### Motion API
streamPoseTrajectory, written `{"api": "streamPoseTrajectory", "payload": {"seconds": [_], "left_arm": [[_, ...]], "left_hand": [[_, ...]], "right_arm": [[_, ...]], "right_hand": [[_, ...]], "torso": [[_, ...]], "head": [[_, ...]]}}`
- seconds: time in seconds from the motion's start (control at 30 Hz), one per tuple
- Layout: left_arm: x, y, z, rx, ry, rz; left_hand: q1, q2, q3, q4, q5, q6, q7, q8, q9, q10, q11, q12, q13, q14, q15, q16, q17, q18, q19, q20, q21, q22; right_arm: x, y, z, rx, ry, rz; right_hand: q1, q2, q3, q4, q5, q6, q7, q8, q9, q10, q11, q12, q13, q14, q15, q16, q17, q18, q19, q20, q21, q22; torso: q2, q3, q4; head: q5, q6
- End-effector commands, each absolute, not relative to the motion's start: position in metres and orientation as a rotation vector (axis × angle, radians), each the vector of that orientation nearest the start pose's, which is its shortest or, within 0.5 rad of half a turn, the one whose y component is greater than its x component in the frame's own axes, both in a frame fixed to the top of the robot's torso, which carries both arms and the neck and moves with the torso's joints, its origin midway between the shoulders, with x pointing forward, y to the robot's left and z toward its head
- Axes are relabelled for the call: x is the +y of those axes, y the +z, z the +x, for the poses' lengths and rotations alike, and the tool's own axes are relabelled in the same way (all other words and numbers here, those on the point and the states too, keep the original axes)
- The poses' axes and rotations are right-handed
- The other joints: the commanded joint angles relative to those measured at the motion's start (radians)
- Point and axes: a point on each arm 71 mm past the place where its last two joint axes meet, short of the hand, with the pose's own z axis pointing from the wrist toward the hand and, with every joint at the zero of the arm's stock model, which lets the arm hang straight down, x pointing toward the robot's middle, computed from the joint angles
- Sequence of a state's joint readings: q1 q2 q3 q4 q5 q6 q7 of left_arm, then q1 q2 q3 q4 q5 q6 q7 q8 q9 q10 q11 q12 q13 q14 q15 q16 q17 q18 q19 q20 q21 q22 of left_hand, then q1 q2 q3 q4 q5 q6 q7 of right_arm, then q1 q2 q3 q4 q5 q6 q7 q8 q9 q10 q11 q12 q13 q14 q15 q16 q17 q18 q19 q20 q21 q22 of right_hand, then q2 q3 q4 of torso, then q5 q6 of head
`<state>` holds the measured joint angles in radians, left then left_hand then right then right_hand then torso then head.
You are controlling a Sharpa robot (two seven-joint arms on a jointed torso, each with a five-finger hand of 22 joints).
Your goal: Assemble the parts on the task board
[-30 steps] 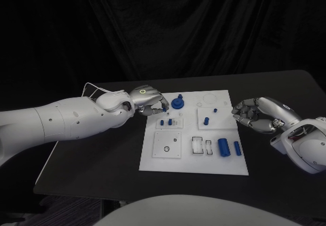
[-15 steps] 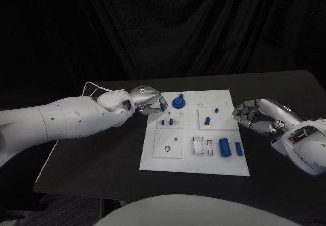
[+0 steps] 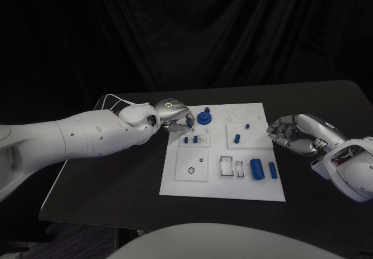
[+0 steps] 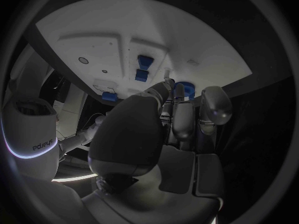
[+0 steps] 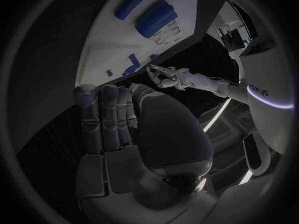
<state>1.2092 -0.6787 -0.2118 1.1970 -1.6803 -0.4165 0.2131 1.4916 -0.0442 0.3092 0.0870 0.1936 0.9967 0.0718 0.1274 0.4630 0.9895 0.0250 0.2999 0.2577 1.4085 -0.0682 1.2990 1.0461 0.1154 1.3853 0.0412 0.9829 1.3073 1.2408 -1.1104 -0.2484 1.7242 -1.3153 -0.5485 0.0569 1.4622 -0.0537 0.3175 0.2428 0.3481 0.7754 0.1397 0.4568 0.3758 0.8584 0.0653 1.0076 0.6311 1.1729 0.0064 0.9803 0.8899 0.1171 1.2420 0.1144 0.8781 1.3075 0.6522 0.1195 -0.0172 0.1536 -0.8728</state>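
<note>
Two hands flank the task board (image 3: 221,186), which serves as the landmark for everything below. At its far left corner the left hand (image 3: 174,115) hangs with fingers bent down, their tips at the board's edge just beside the round blue knob part (image 3: 204,117). A small blue piece appears between its fingertips (image 4: 179,90) in the left wrist view, but whether it is pinched or merely lies behind them cannot be told. Off the board's right edge, about level with its middle, the right hand (image 3: 297,132) is curled into a fist with nothing in it, close to the edge but not over it.

On the board, two blue cylinders (image 3: 263,169) lie side by side in the near right area, two short pegs (image 3: 190,140) stand left of centre, and two more pegs (image 3: 240,133) stand right of centre. Bare black table (image 3: 109,189) stretches left of the board and also lies in front of it.

From the right wrist, the cylinders (image 5: 148,9) are seen beyond the curled fingers (image 5: 102,115), and the left hand (image 5: 163,75) reaches across at the board's far side.
</note>
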Motion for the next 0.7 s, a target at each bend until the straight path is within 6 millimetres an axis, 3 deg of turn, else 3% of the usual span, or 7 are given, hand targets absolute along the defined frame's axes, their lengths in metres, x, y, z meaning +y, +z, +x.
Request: {"api": "streamPoseTrajectory", "payload": {"seconds": [0.03, 0.7], "left_arm": [[0.194, -0.249, 0.507, 1.580, -0.617, 0.625], [0.183, -0.257, 0.508, 1.607, -0.619, 0.632]], "left_hand": [[-0.012, 0.000, -0.001, 0.004, 0.002, 0.000, 0.004, 0.000, 0.002, 0.007, -0.001, -0.004, -0.002, -0.001, 0.008, -0.006, -0.002, -0.009, 0.001, 0.007, -0.004, 0.121], [-0.006, -0.001, 0.000, -0.002, 0.002, -0.003, 0.005, -0.003, 0.001, 0.013, 0.000, -0.005, -0.002, -0.005, 0.009, -0.013, -0.014, -0.007, -0.003, 0.008, -0.017, 0.118]], "right_arm": [[-0.269, -0.208, 0.416, 1.621, 0.724, -0.035], [-0.268, -0.208, 0.416, 1.622, 0.727, -0.037]], "right_hand": [[0.004, 0.003, -0.002, 0.003, 0.001, 0.006, -0.001, -0.006, -0.002, 0.004, 0.000, -0.002, -0.001, 0.004, -0.002, 0.003, -0.001, 0.015, 0.007, -0.001, -0.006, 0.084], [0.005, 0.003, -0.002, 0.002, 0.000, 0.007, -0.001, -0.006, -0.002, 0.004, -0.001, -0.002, -0.002, 0.003, -0.002, 0.002, -0.002, 0.015, 0.007, -0.002, -0.007, 0.084]], "torso": [[-0.001, 0.0010, 0.0001], [-0.001, 0.0013, 0.0000]], "head": [[-0.004, 0.000], [-0.003, 0.000]]}}
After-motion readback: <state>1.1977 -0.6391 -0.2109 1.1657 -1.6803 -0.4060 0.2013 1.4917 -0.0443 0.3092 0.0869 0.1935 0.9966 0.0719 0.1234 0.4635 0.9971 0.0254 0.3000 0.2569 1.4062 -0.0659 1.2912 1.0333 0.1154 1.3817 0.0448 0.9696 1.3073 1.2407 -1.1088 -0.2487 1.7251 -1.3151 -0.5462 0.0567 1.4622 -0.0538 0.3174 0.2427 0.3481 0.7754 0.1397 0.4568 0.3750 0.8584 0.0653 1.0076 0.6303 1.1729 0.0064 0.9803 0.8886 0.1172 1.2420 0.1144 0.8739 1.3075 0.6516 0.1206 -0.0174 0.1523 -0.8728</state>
